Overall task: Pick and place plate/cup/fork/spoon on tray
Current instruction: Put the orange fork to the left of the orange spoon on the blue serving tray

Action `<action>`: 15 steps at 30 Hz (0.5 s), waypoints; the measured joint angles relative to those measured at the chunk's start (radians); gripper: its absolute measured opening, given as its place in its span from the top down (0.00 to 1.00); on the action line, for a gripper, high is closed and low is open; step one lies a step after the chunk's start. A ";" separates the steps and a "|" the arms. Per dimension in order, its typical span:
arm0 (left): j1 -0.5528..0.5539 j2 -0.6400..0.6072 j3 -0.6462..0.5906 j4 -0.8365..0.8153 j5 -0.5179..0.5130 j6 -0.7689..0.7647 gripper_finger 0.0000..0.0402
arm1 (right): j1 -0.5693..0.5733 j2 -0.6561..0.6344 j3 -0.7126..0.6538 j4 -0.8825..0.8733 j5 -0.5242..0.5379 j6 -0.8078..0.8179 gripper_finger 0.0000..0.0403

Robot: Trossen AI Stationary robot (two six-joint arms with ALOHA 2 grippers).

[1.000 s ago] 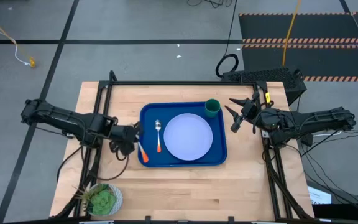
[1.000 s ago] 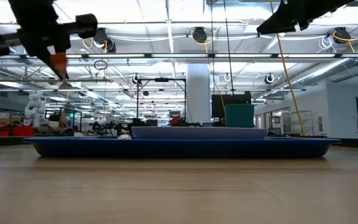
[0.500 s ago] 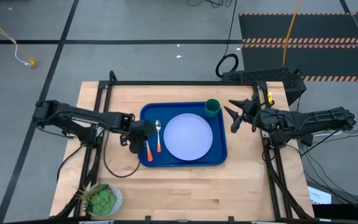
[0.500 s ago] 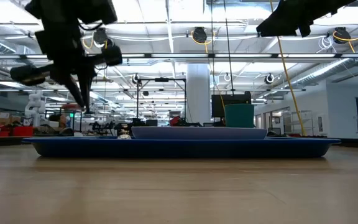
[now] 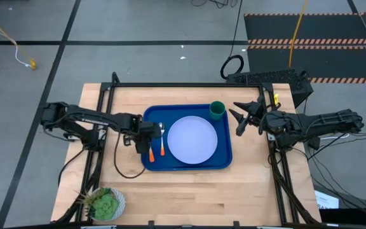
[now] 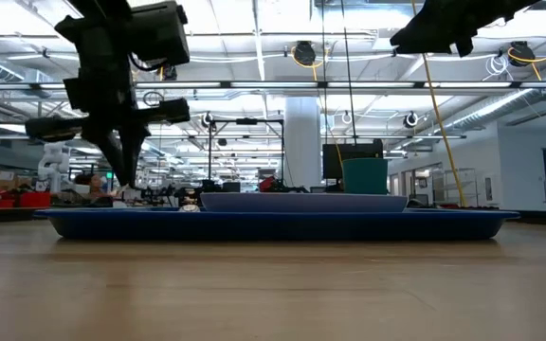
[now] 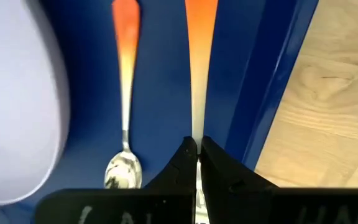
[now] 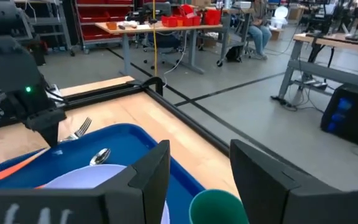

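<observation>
A deep blue tray (image 5: 224,159) sits on a pale wood-grain table (image 5: 189,191). On it are a pale lavender-white plate (image 5: 192,140) and a dark green cup (image 5: 217,110). A silver spoon (image 7: 124,124) and fork (image 7: 199,68) have handles fading from orange to yellow. Both arms are black.

Overhead and table-level views, perhaps both wrists, sharing the tray (image 5: 224,159).
</observation>
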 joint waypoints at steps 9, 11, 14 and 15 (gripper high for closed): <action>-0.010 0.060 0.000 0.042 -0.058 0.041 0.99 | -0.001 0.000 0.000 0.007 0.002 -0.097 0.60; -0.009 0.060 0.000 0.045 -0.073 0.065 0.99 | -0.001 0.000 0.000 0.007 0.002 -0.123 0.60; -0.004 0.069 0.001 0.049 -0.068 0.091 0.99 | -0.001 0.000 0.000 0.012 0.002 -0.164 0.60; -0.003 0.073 0.001 0.045 -0.067 0.093 0.99 | -0.001 0.000 0.000 0.017 0.002 -0.174 0.60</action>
